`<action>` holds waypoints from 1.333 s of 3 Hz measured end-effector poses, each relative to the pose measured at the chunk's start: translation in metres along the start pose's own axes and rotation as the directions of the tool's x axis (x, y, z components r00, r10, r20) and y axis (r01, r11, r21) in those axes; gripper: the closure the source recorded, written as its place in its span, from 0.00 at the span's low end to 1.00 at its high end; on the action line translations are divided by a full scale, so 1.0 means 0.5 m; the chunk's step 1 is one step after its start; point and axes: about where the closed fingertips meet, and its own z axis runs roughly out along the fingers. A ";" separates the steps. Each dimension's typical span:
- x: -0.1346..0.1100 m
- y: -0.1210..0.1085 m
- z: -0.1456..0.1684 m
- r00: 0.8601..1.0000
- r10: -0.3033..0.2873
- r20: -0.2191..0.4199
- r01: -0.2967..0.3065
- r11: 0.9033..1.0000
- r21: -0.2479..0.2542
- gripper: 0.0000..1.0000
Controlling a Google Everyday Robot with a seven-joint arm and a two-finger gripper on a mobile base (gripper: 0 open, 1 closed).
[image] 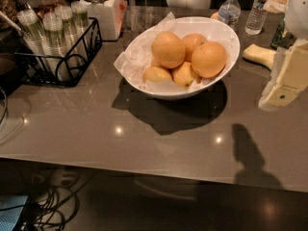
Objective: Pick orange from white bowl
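Note:
The white bowl (226, 35) stands at the middle back of the counter, lined with crumpled white paper. It holds several fruits. The orange (208, 59) is large, round and deep orange, and lies at the bowl's right side. A paler yellow-orange fruit (168, 48) of like size lies to its left, another orange-toned fruit (192, 39) sits behind, and small yellow lemon-shaped fruits (185, 74) lie in front. My gripper (257, 76) is at the right edge, right of the bowl and apart from it. Its cream fingers (257, 55) are open and empty.
A black wire rack (57, 57) with stacked plastic cups stands at the back left, a white lidded jar (103, 11) behind it. Two water bottles (230, 8) stand behind the bowl at the right. The grey counter's (144, 134) front edge runs along the bottom, with cables below left.

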 end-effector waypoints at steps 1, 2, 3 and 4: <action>0.000 0.000 0.000 1.000 0.000 0.000 0.000 1.000 0.000 0.00; -0.005 -0.001 -0.004 1.000 0.021 0.016 -0.021 1.000 0.009 0.00; -0.054 -0.037 0.029 0.995 0.046 0.087 -0.047 0.999 0.001 0.00; -0.124 -0.095 0.092 0.984 0.085 0.159 -0.081 0.996 -0.030 0.00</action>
